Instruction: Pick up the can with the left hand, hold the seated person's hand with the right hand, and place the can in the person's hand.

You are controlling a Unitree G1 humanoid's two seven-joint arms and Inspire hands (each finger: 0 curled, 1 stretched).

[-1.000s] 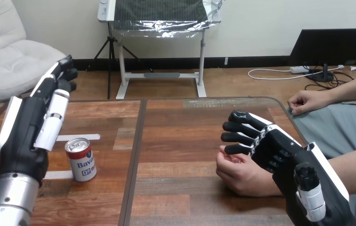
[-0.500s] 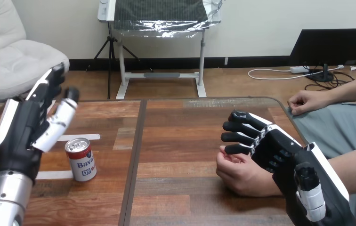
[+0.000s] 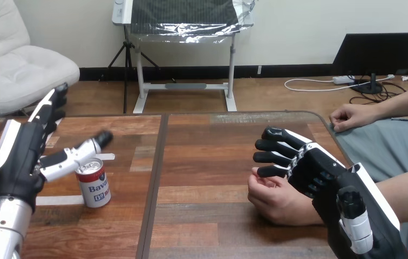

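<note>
- We find the can (image 3: 93,183) standing upright on the left half of the wooden table (image 3: 207,162), near the front. It is held by nobody.
- Two strips of white tape lie on the table by the can. One strip (image 3: 103,157) is just behind it, and the other (image 3: 59,200) is at its left, reaching its base.
- The left hand (image 3: 17,154) is raised at the can's left, with its white back turned to the left edge. We record it as spread wide: the fingers (image 3: 51,110) point forward and away, and the thumb (image 3: 77,154) reaches out to the right.
- The thumb passes just over the can's top rim. We cannot tell whether it touches the rim. Nothing is in this hand's grasp.
- The right hand (image 3: 320,172) is in front of the person's hand (image 3: 274,199) on the right half of the table, covering the wrist. The two overlap closely in our view. The right hand does not grip the wrist, but we cannot tell whether it rests on it.
- The person's hand under it lies loosely curled on the wood and holds nothing.
- The person's other hand (image 3: 353,116) rests closed at the table's far right corner, well apart from both robot hands and from the can.
</note>
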